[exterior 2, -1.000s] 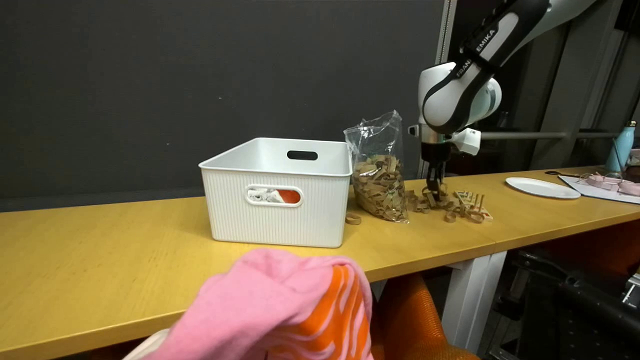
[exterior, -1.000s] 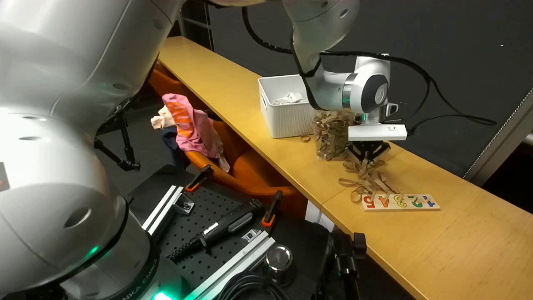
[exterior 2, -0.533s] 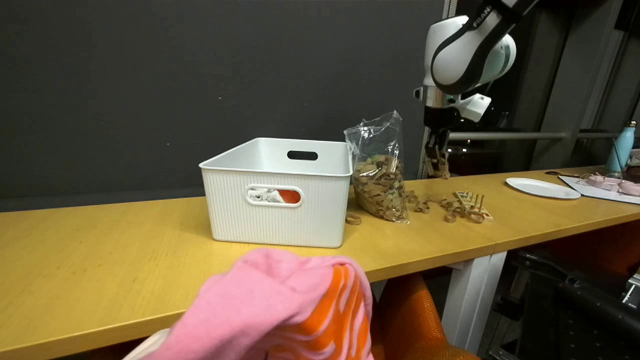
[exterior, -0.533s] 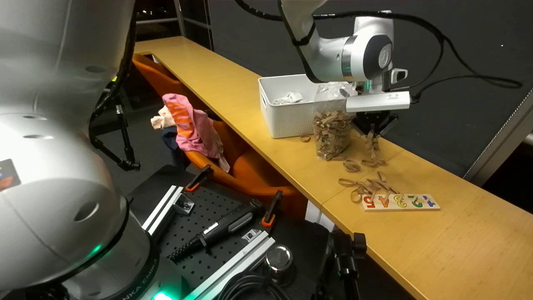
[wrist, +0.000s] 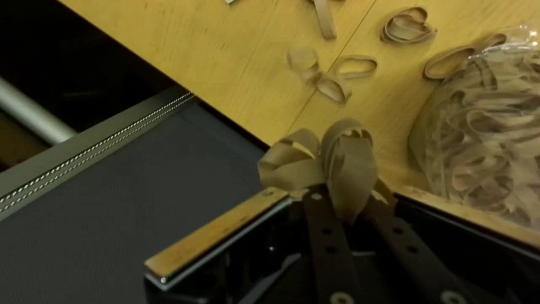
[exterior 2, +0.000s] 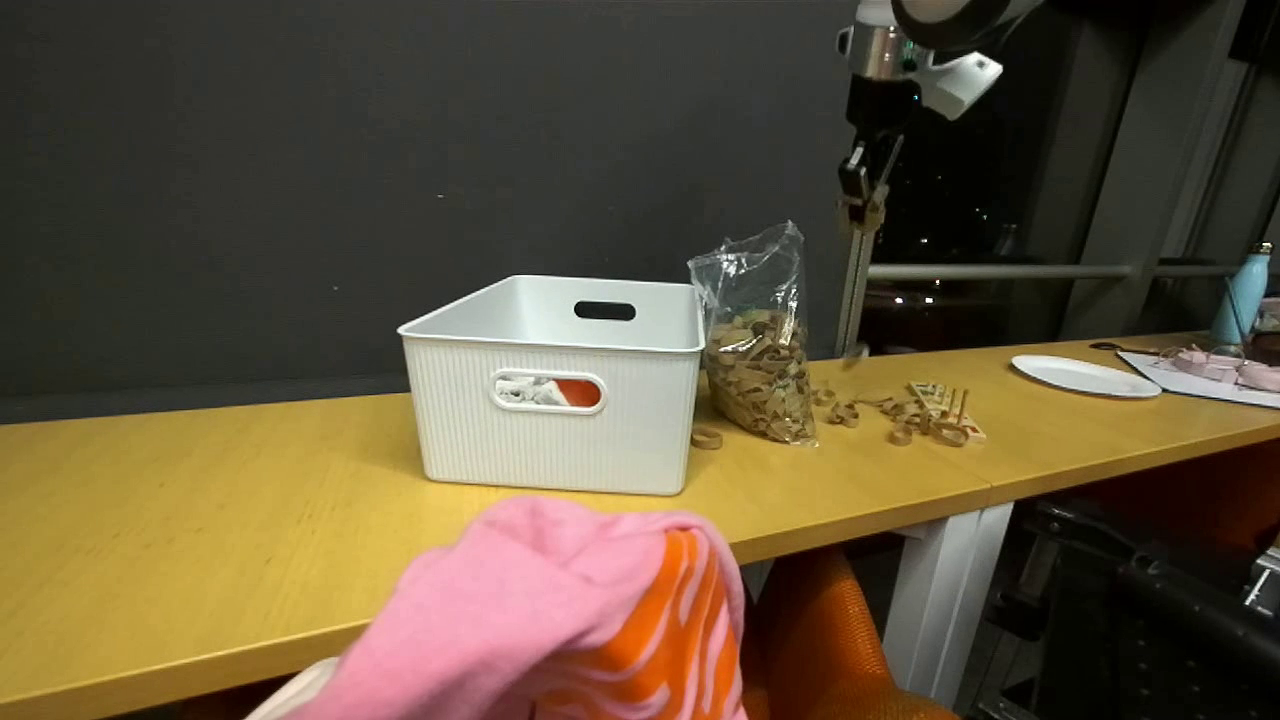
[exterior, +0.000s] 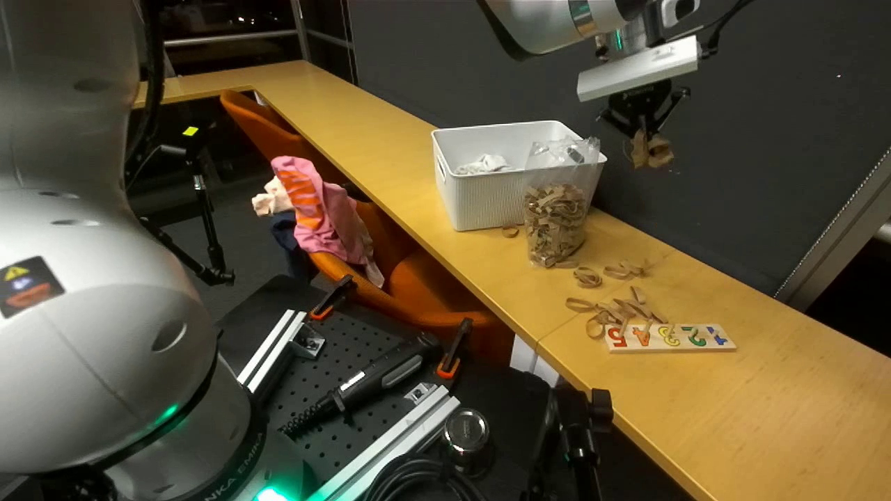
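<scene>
My gripper is raised high above the table, shut on a bunch of looped tan rubber bands. In the wrist view the held bands bulge out between the fingertips. The gripper also shows in an exterior view. Below it, a clear plastic bag full of similar bands stands on the table; the bag is at the right in the wrist view. Loose bands lie by a wooden number board and near the bag. A blurred band shows just over the table.
A white ribbed bin with white cloth inside stands beside the bag. A dark wall is behind the table. A white plate and a blue bottle stand farther along. Pink cloth hangs over an orange chair.
My gripper has risen from the pile on the table, carrying bands up, and has tilted. The pile beside the bag is smaller. The bag, bin and number board have not moved.
</scene>
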Controlling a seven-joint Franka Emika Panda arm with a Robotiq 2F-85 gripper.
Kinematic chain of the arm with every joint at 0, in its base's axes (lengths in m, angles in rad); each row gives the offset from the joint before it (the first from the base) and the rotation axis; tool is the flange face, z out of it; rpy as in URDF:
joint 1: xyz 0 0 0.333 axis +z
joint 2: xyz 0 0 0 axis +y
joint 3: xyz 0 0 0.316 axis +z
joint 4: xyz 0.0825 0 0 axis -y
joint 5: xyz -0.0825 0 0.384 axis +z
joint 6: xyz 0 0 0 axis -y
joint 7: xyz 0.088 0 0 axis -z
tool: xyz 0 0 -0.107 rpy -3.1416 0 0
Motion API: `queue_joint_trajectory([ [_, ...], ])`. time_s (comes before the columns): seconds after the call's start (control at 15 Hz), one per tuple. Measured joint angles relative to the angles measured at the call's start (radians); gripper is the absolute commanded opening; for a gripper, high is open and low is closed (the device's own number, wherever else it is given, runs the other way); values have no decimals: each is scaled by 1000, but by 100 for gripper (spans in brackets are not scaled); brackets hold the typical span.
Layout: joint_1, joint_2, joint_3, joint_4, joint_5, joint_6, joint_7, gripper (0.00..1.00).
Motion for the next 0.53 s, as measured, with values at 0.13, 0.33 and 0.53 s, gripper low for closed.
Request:
queue_joint_trajectory([
  [0.13,25,-44,1,-5,-39,13,33,1],
  [0.33,64,-65,14,0,-77,19,72,1],
  [0.53,100,-50,31,8,-111,20,108,1],
])
